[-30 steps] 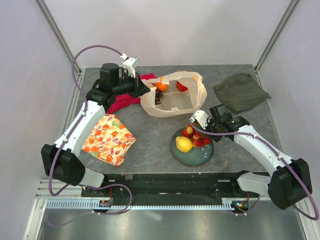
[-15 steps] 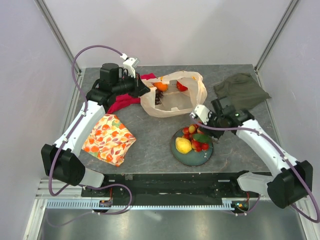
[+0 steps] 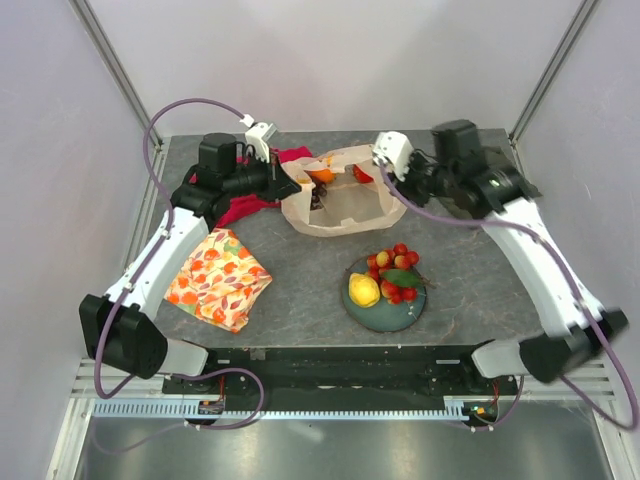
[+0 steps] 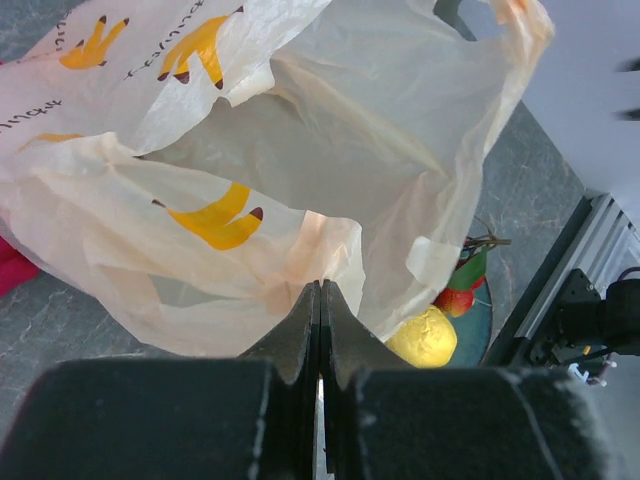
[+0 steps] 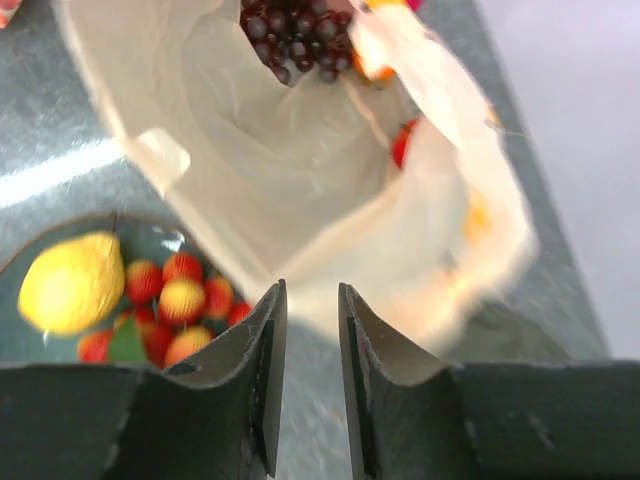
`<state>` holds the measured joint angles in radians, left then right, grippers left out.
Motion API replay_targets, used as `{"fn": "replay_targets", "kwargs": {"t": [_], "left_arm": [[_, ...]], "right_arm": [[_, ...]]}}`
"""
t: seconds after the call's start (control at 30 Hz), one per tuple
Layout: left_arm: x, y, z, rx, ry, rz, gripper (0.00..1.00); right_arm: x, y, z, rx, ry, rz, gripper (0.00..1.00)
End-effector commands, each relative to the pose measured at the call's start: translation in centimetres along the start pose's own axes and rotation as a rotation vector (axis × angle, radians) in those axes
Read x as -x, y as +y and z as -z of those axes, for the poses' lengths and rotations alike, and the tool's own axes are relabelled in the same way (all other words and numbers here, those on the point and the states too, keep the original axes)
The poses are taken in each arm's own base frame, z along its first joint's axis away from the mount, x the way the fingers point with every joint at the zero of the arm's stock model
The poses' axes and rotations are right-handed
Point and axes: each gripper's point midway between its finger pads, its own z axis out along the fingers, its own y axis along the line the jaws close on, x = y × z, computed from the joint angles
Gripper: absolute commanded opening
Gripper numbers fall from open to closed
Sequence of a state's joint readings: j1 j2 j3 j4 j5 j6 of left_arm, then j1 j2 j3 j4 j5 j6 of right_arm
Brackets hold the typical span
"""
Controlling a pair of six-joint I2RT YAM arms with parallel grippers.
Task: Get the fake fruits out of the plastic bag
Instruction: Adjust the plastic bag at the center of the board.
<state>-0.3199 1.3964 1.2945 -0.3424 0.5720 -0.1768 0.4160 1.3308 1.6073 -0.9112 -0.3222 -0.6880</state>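
The plastic bag (image 3: 345, 205) lies open at the back middle of the table. Inside it I see an orange (image 3: 322, 172), a red apple (image 3: 362, 173) and dark grapes (image 3: 315, 200). My left gripper (image 3: 290, 185) is shut on the bag's left rim (image 4: 320, 270). My right gripper (image 3: 385, 165) is open and empty, above the bag's right rim; its view looks into the bag (image 5: 270, 170) at the grapes (image 5: 300, 35) and the apple (image 5: 402, 145). A yellow lemon (image 3: 363, 290) and red berries (image 3: 395, 272) lie on a dark plate (image 3: 385, 315).
A red cloth (image 3: 245, 205) lies under my left arm. An orange-flowered cloth (image 3: 217, 277) lies at the front left. The plate (image 5: 30, 240) sits in front of the bag. White walls stand on the left, back and right.
My right gripper has left the plate and swung up and back to the bag's right rim. The berries stay on the plate. My left gripper keeps its hold on the bag.
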Motion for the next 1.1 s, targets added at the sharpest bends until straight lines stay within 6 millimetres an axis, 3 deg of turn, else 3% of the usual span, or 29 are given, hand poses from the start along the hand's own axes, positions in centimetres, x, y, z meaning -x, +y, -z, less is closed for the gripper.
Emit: {"fn": "replay_targets", "kwargs": {"t": [0.0,0.07,0.13,0.17,0.27,0.37,0.43,0.47,0.5,0.67,0.77,0.83,0.93,1.07], "left_arm": [[2.0,-1.8,2.2,-0.024,-0.064,-0.039,0.02],[1.5,-1.6,2.3,-0.009,-0.042,-0.04,0.02],[1.0,-1.6,2.3,-0.018,-0.023,-0.041,0.02],[0.5,-1.6,2.2,-0.021,-0.005,-0.034,0.02],[-0.6,-1.3,2.0,-0.02,0.023,-0.029,0.02],[-1.3,-1.3,2.4,-0.02,0.044,-0.054,0.02],[-1.8,-1.7,3.2,-0.03,0.059,-0.092,0.01],[-1.9,-1.9,3.5,-0.032,0.06,-0.102,0.02],[-2.5,-1.9,3.8,-0.032,0.069,-0.111,0.02],[-2.6,-5.1,7.5,-0.078,0.008,-0.138,0.02],[-3.5,-6.9,9.3,-0.117,-0.016,-0.146,0.02],[-4.6,-7.0,9.6,-0.124,-0.009,-0.145,0.02],[-5.6,-6.6,9.1,-0.114,0.0,-0.141,0.02],[-4.8,-5.8,7.8,-0.104,0.024,-0.119,0.02]], "right_arm": [[0.4,-0.8,-7.5,0.08,-0.029,-0.075,0.33],[0.7,-1.3,-9.0,0.091,-0.032,-0.072,0.32],[-0.6,-1.8,-11.4,0.082,0.003,-0.091,0.32],[-1.7,-2.1,-13.1,0.07,0.035,-0.106,0.32],[-5.4,-2.6,-15.5,0.018,0.159,-0.156,0.3],[-8.1,-2.8,-15.2,-0.045,0.259,-0.17,0.29],[-9.6,-1.2,-14.3,-0.016,0.291,-0.165,0.29],[-9.0,-0.9,-12.8,-0.016,0.266,-0.136,0.29],[-10.5,0.6,-12.4,0.012,0.295,-0.134,0.3],[-10.9,3.2,-9.2,0.008,0.347,-0.104,0.31],[-9.7,3.6,-8.4,0.01,0.338,-0.102,0.32],[-9.3,3.5,-8.4,0.011,0.329,-0.073,0.33],[-8.9,3.7,-9.8,0.037,0.315,-0.05,0.35],[-8.1,3.2,-13.1,0.047,0.296,-0.064,0.36]]}}
